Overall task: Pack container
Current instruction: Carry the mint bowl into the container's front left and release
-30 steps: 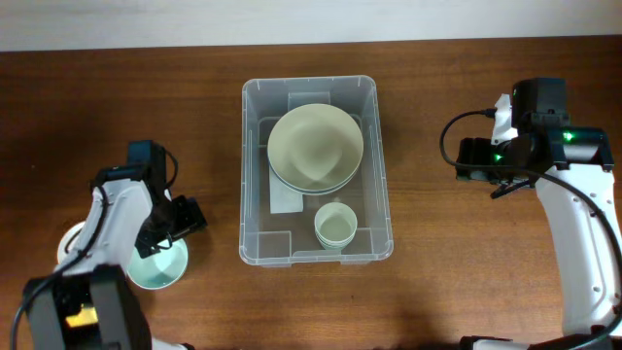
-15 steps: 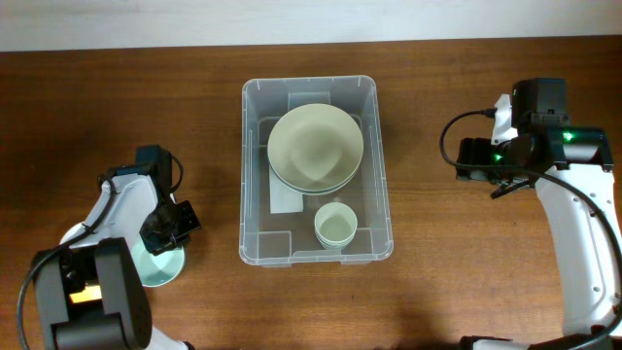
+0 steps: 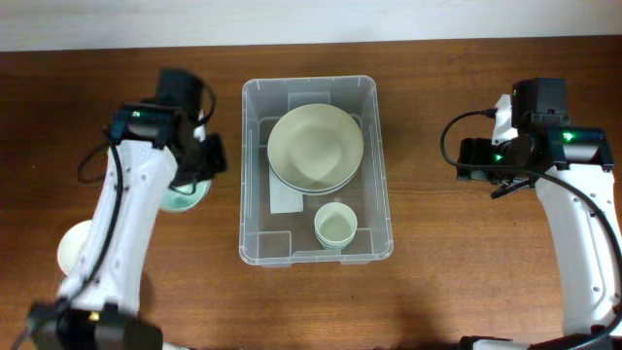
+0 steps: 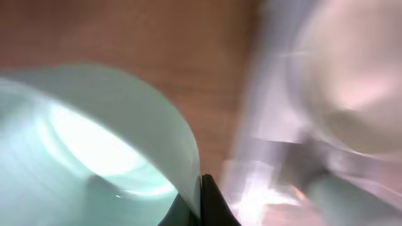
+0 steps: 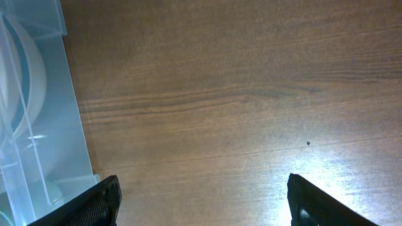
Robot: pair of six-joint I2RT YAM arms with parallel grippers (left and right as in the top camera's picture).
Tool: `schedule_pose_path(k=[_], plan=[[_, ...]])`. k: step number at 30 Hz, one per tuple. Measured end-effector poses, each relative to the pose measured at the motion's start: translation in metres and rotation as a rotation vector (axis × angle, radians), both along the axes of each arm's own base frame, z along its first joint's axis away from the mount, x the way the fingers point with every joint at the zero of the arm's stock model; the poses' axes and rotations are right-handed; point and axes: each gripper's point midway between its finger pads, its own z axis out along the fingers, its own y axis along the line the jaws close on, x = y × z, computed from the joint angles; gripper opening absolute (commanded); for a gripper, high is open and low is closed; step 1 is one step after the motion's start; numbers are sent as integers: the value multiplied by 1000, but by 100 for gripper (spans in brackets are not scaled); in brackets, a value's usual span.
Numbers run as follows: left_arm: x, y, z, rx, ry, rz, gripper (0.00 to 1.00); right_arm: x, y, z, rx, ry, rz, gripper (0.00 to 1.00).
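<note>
- Mid-worktop (image 3: pixel 466 272): clear container (image 3: pixel 309 82), upright, top open.
- Inside, toward the far end: big cream bowl (image 3: pixel 316 148), with a second rim peeking out beneath its near edge.
- Inside, toward the near end: small cup (image 3: pixel 335 227), just beside the big bowl.
- On the base, left of the cup: white label (image 3: pixel 285 199), partly covered by the big bowl.
- Left pincer (image 4: pixel 201 204): clamped on the rim of a mint bowl (image 4: pixel 94 144), with the thin wall pinched between the fingertips in the left wrist view.
- From overhead: mint bowl just left of the container and outside it, mostly hidden under the left arm.
- It is lifted off the worktop.
- Left wrist view badly blurred, with only a smear of the container wall and the cream bowl at right.
- Right pincer (image 5: pixel 201 207): apart, nothing between the fingers, over bare wood to the right of the container and not touching it.
- Left edge of the right wrist view: one corner of the container.
- Near-left on the worktop: white bowl (image 3: pixel 73 248), well apart from the container, partly under the left arm.
</note>
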Motion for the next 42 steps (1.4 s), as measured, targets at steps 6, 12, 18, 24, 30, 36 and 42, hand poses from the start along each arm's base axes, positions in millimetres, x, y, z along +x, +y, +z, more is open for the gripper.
schedule_pose_path(k=[6,12,18,24,30,36,42], plan=[[-6,-84,68,-56,-196,-232,0,0,0,0,-2,0,-1,80],[-31,-140,56,-67,-150,-392,0,0,0,0,-2,1,-1,80],[-50,-162,21,-42,-9,-441,0,0,0,0,-2,0,-1,80],[-77,-181,-33,-51,164,-483,0,0,0,0,-1,0,-1,80],[-97,-178,-60,-37,271,-488,12,0,0,0,-2,1,-1,80],[-101,-178,-63,-44,287,-474,32,0,0,0,-2,1,0,80],[-101,-178,-64,-47,290,-473,32,0,0,0,-2,0,-1,80]])
